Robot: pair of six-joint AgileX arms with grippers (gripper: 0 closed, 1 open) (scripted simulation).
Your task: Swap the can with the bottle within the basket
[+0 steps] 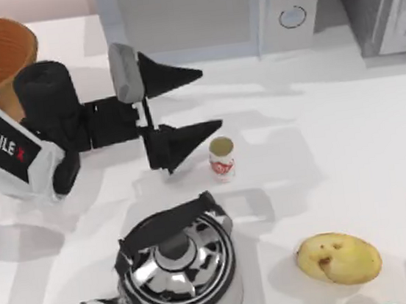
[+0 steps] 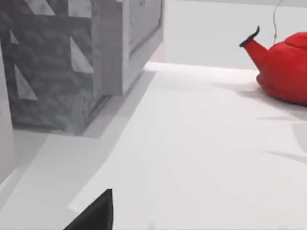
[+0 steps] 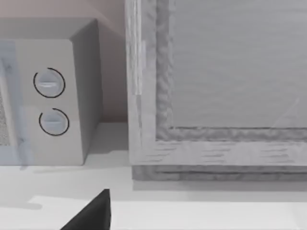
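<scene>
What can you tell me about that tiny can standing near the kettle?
The can is a very small white cylinder with a red label and a dull gold top. It stands upright on the white table, just beyond the shiny kettle, touching nothing else. The left pincer is open beside it, its nearer finger close to the can but apart.

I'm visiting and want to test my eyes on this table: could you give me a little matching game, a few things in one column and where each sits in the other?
Things:
1. can
2. basket
3. kettle
4. potato

Places, by the top view:
A. far left corner of the table
B. near edge, right of the middle
C. just beside the tip of the left gripper, whose fingers are spread open
D. near edge, in front of the can

Pairs: 1-C, 2-A, 3-D, 4-B
</scene>
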